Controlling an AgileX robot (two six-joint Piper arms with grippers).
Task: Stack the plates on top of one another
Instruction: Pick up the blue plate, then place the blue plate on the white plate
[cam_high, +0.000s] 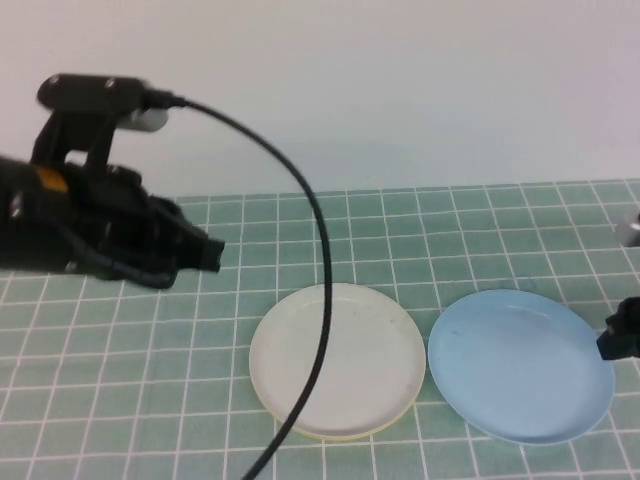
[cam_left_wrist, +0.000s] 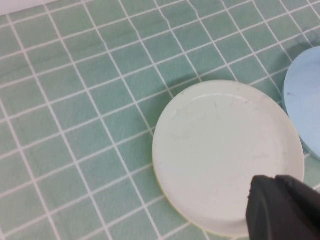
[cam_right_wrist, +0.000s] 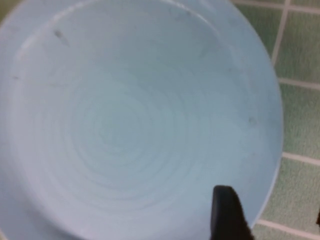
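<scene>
Black fingers of the left gripper are clenched on nothing, held above the worktop left of the white plate, which rests on the yellow plate (only its rim shows). Right gripper, fingers spread, sits at the light blue plate edge.
</scene>
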